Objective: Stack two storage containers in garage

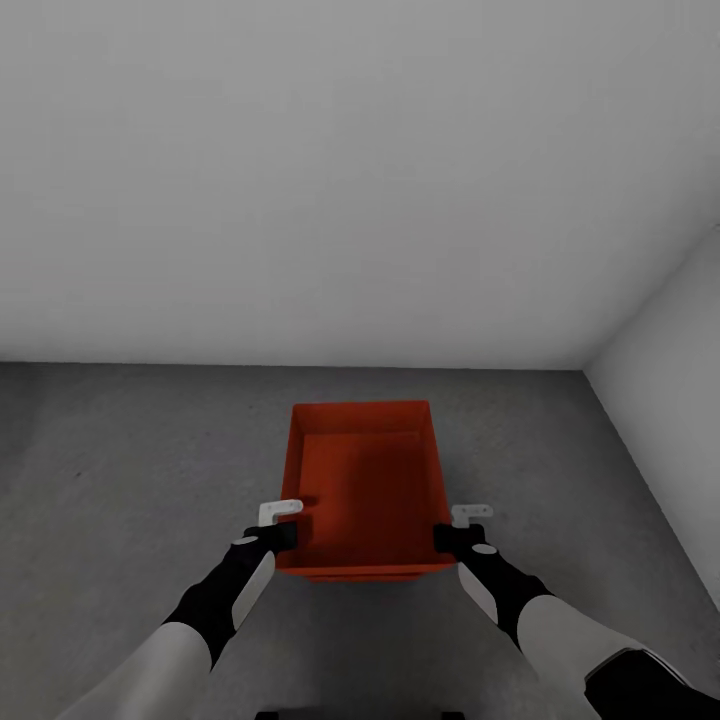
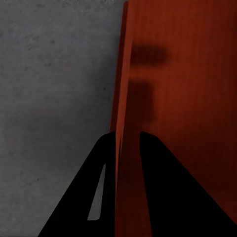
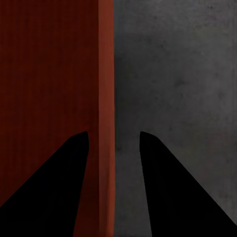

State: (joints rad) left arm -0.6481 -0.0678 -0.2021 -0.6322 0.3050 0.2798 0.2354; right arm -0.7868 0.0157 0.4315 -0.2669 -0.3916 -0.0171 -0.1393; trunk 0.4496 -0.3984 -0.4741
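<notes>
One red-orange storage container (image 1: 365, 480) sits open-topped and empty low in front of me over the dark grey concrete floor (image 1: 120, 470). My left gripper (image 1: 285, 535) is at its left wall near the front corner; in the left wrist view its fingers (image 2: 163, 187) straddle that wall (image 2: 187, 98), not shut on it. My right gripper (image 1: 447, 535) straddles the right wall (image 3: 49, 74), one finger inside and one outside, with floor (image 3: 173, 74) showing in the gap, so it stands open. A thin darker red strip shows under the bin's near edge; I cannot tell what it is.
A plain grey-white wall (image 1: 300, 180) stands close behind the container, and a second wall (image 1: 670, 330) meets it at the right, forming a corner. Bare concrete stretches to the left of the bin and in front of me.
</notes>
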